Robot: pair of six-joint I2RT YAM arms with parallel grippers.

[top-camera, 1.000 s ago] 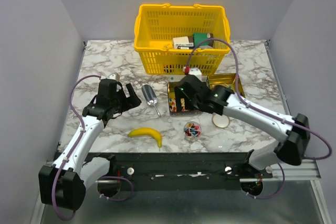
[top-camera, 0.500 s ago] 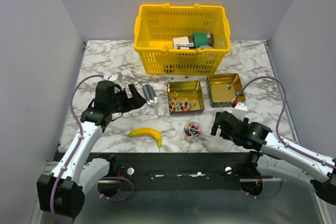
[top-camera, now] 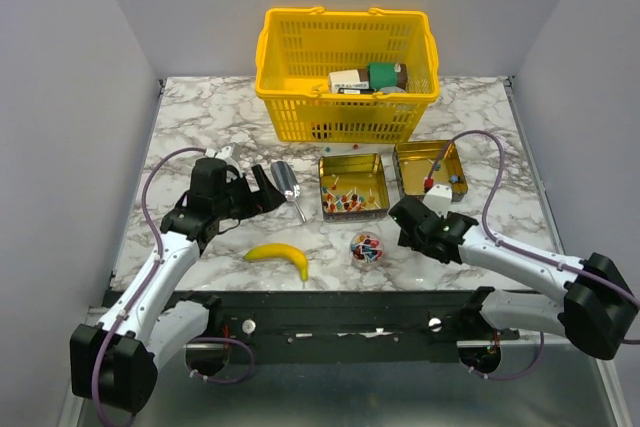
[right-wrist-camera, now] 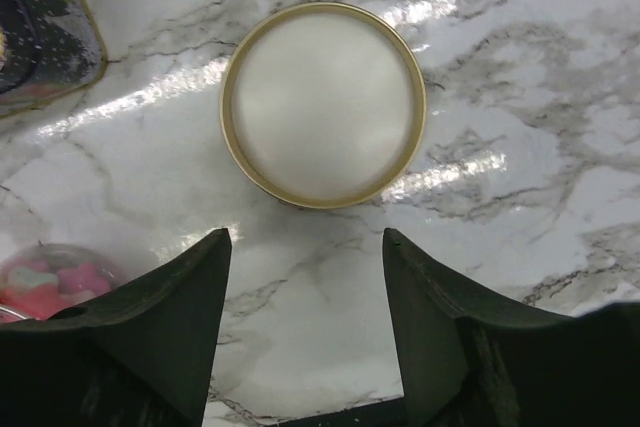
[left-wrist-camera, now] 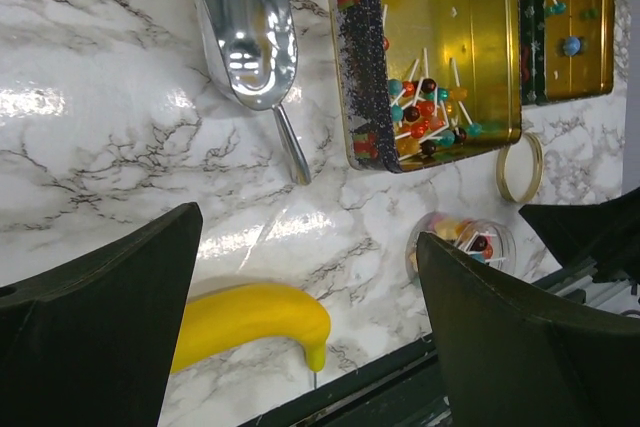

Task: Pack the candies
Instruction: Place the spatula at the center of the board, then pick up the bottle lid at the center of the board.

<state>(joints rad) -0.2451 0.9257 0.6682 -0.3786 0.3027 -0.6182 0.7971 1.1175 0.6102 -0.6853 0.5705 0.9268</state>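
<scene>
Tin candies [left-wrist-camera: 425,112]: tiny round sweets in red, orange, blue, teal and dark tones, many on thin white sticks.
Tin candies, pose: a loose heap with sticks pointing all ways, crowded toward the near end of an open gold tin [left-wrist-camera: 350,57]; the far part of its floor lies bare.
Jar candies [top-camera: 367,248]: a pink, red, blue and white mix, packed close inside a small clear round jar [top-camera: 352,248].
Jar candies, place: on the counter [top-camera: 200,107], just in front of the gold tin, not touching it.
Stray candies [top-camera: 453,179]: a few singles, one blue, scattered apart on the floor of a second gold tin [top-camera: 415,182] just right of the first.
</scene>
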